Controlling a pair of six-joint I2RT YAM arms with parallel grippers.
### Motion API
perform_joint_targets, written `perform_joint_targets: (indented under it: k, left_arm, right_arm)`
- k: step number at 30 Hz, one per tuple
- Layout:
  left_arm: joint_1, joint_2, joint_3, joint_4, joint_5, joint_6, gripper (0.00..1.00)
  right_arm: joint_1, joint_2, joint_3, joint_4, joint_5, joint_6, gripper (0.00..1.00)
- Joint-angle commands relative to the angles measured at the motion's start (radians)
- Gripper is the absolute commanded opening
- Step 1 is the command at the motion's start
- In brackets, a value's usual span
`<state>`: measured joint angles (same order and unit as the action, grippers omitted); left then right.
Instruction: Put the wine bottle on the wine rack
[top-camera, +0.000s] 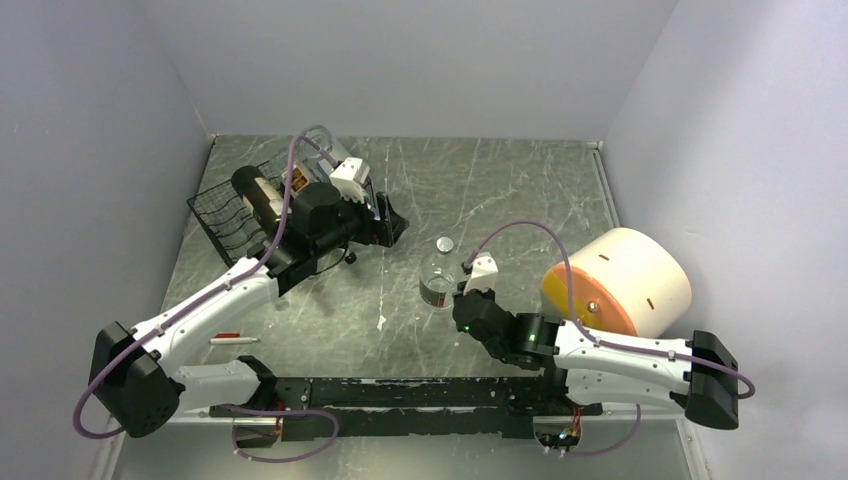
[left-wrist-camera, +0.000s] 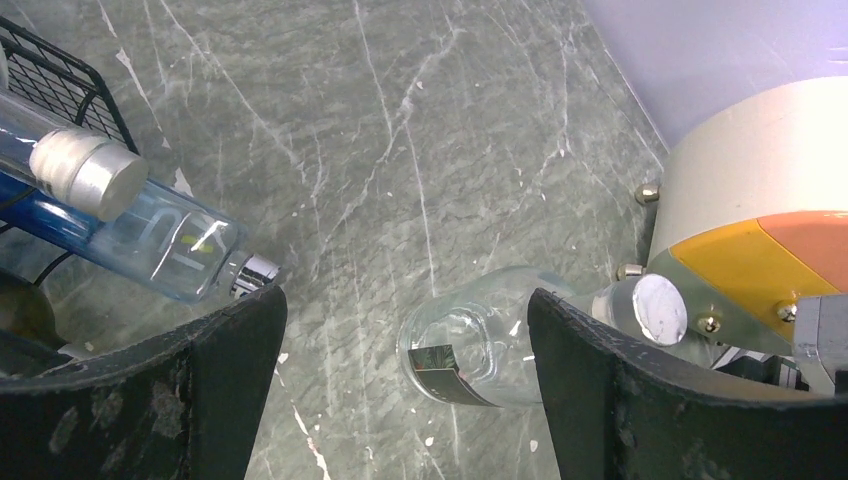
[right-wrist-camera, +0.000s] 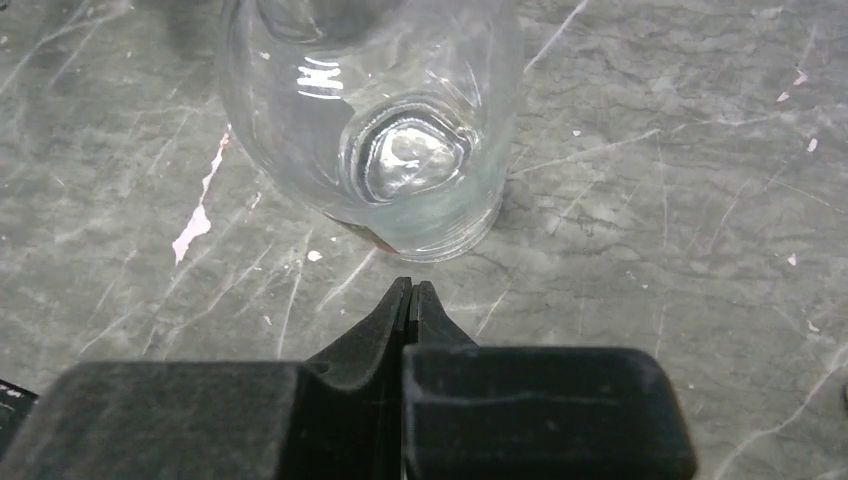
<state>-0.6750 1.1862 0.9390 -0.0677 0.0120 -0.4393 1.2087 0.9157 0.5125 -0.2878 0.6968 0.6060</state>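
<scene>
Nearest us, the right gripper (right-wrist-camera: 411, 293) has its jaws pressed together with nothing between them. Its tips are low over the marble-patterned table (top-camera: 520, 190), just short of the base of the wine bottle (right-wrist-camera: 370, 130). That bottle, clear glass with a silver cap, stands upright near the middle of the table, well apart from the rack. To its right we see a cream drum (top-camera: 640, 270) with an orange and yellow face, lying on its side. Farther back and to the left, the left gripper (left-wrist-camera: 405, 310) hangs with its jaws spread wide and empty, pointed toward the bottle. Behind it, toward the table's back-left corner, sits the wine rack (top-camera: 222, 215), black wire, with other bottles (left-wrist-camera: 165, 235) lying in it.
</scene>
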Motion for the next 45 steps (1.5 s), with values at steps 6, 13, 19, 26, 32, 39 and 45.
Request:
perform_joint_targets:
  k: [6,13,19,26,32,39,45]
  left_arm:
    - [0.009,-0.016,0.013,0.030,0.031,-0.012,0.94]
    - [0.010,-0.057,0.020,-0.001,-0.038,-0.002,0.94]
    - [0.012,-0.084,0.020,-0.021,-0.074,0.004,0.94]
    - [0.015,-0.108,0.022,-0.045,-0.095,0.019,0.94]
    - [0.019,-0.116,0.023,-0.049,-0.101,0.025,0.94]
    - [0.019,-0.122,0.019,-0.046,-0.100,0.027,0.94]
    - [0.020,-0.122,0.016,-0.044,-0.092,0.021,0.94]
  right_arm:
    - [0.006,0.057,0.121,0.003,0.048,-0.013,0.13]
    - [-0.001,0.143,0.364,-0.146,0.147,-0.053,0.61]
    - [-0.114,0.223,0.480,-0.198,0.105,-0.058,0.63]
    - [-0.232,0.290,0.527,-0.139,-0.087,-0.157,0.61]
    - [-0.259,0.346,0.570,-0.143,-0.133,-0.197,0.35]
    - [-0.292,0.392,0.599,-0.107,-0.163,-0.233,0.00]
    - [-0.394,0.467,0.676,0.032,-0.194,-0.282,0.00]
